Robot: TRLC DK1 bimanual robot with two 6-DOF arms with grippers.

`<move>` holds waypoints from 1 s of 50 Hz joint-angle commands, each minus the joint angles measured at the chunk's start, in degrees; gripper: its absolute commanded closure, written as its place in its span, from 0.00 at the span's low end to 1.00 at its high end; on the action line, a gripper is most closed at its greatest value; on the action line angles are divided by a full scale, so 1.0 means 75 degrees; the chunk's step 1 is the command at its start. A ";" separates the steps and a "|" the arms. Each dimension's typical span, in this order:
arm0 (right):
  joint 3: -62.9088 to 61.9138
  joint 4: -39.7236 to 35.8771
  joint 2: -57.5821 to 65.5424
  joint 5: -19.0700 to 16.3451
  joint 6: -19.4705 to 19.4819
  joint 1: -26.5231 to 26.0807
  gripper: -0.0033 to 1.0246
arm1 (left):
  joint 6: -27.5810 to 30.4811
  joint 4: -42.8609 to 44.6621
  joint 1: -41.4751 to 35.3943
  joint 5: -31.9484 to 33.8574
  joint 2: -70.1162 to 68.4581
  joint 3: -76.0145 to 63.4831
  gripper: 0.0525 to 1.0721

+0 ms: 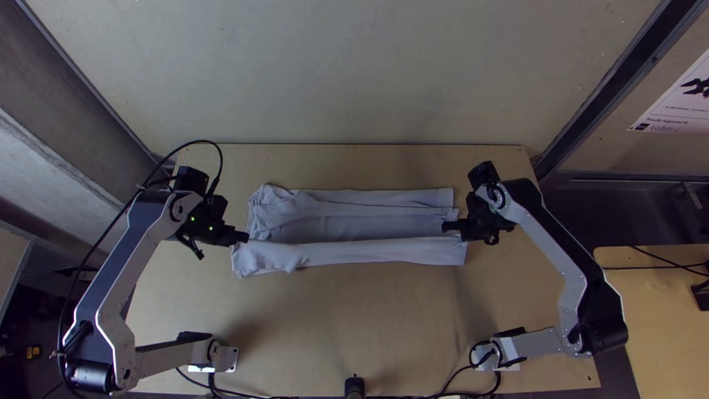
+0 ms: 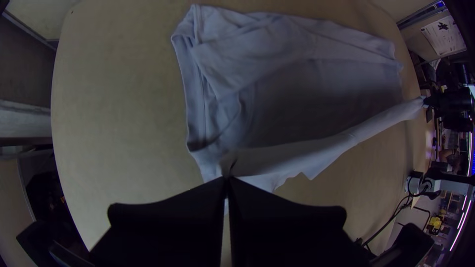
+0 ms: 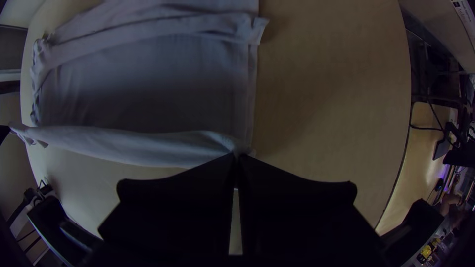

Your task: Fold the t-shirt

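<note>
Mid-bench (image 1: 354, 314), light and wooden, lies the pale grey-blue cloth t-shirt (image 1: 369, 252), its near strip pinched at the ends by my black flat-fingered left tool (image 1: 246, 237) and matching right tool (image 1: 446, 227). I should carry both level toward the bench's far edge (slack would crease it).

Pale bluish-grey t-shirt (image 1: 347, 227), partly folded into a long, narrow shape.
It lies crosswise near the middle of the light wooden table (image 1: 332, 318), a folded band along its far side and a flat, shadowed panel between that and the near band. The near band stretches lengthwise, pinched at both ends, its lower edge uneven toward the left. The left end is rumpled and layered; the right is straighter.
</note>
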 commanded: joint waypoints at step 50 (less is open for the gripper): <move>0.4389 0.0136 0.4324 0.0657 -0.0691 -0.0592 0.97 | 0.0709 0.0710 0.0240 -0.0311 0.4996 0.4566 0.97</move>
